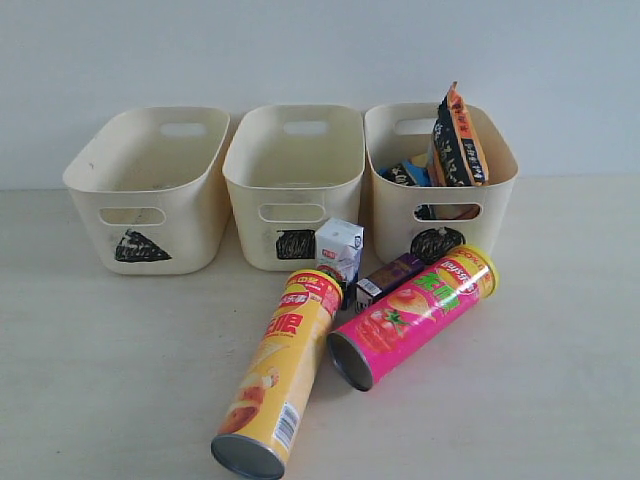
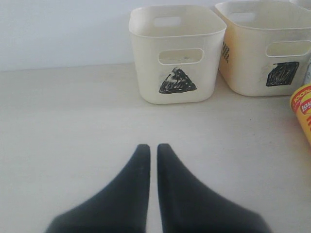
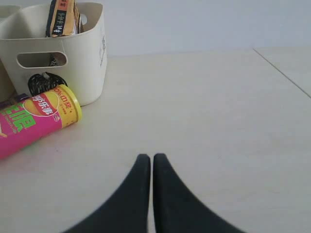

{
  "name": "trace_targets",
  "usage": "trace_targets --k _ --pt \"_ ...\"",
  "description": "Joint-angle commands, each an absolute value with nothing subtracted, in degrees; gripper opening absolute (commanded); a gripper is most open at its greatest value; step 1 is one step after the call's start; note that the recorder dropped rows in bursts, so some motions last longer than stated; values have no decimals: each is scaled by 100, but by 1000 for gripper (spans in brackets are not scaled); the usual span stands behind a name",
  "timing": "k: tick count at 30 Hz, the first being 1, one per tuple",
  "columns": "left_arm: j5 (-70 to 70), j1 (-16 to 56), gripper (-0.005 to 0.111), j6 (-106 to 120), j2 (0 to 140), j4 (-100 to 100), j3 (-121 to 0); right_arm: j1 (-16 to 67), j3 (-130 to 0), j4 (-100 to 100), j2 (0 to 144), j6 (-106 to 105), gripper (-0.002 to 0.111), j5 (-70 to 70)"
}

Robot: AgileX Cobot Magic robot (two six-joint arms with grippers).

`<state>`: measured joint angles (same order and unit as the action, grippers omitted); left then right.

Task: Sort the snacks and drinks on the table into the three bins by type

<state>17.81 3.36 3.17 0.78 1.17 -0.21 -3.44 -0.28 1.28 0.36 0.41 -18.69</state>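
The left end effector (image 2: 153, 146) and right end effector (image 3: 151, 156) are clenched empty, so the yellow tube (image 1: 280, 380) and pink tube (image 1: 415, 315) lie unsorted near the circle bin (image 1: 395, 215).

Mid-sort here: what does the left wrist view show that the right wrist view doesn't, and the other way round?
Left wrist only: the triangle bin, the square bin, a sliver of the yellow tube at the frame edge, and the left gripper, shut on nothing.
Right wrist only: the circle bin holding the orange-brown bag, the pink tube lying in front of it, and the right gripper, shut on nothing.
Both: the pale table.
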Motion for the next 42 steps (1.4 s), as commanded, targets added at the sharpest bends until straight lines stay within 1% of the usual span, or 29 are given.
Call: trace_targets --k 1,5,9,14,19,21,25,26,30,32,34,36,37,39,42 --pt "1172 320 4 749 34 -294 0 -345 0 74 0 32 0 -1846" --pt "325 320 4 681 34 273 0 -345 0 74 0 32 0 -1846" --pt "-459 320 4 550 34 307 0 -345 0 74 0 32 0 -1846" --pt "-1075 320 4 -1099 34 726 0 -345 0 74 0 32 0 -1846" --pt "-2650 320 4 -2308 34 617 0 -345 0 74 0 32 0 -1846" --pt "-2913 320 4 -2442 46 441 -58 -345 0 74 0 32 0 -1846" --pt "-2114 320 4 -2442 331 362 -801 -345 0 74 0 32 0 -1846" --pt "-1730 320 4 -2361 715 362 -1208 -345 0 74 0 32 0 -1846" --pt "-964 320 4 -2703 2104 59 -2107 -345 0 74 0 32 0 -1846" --pt "-546 320 4 -2703 2594 -423 -2436 -345 0 74 0 32 0 -1846" --pt "166 320 4 -2703 3488 -1497 -2975 -345 0 74 0 32 0 -1846" --pt "755 346 4 -2385 4252 -1744 -3374 -345 0 74 0 32 0 -1846" --pt "997 494 4 -2133 4702 -1744 -3556 -345 0 74 0 32 0 -1846" --pt "1295 699 4 -1823 5069 -1744 -3778 -345 0 74 0 32 0 -1846" --pt "2661 1299 4 -1184 5952 -1734 -4615 -345 0 74 0 32 0 -1846"
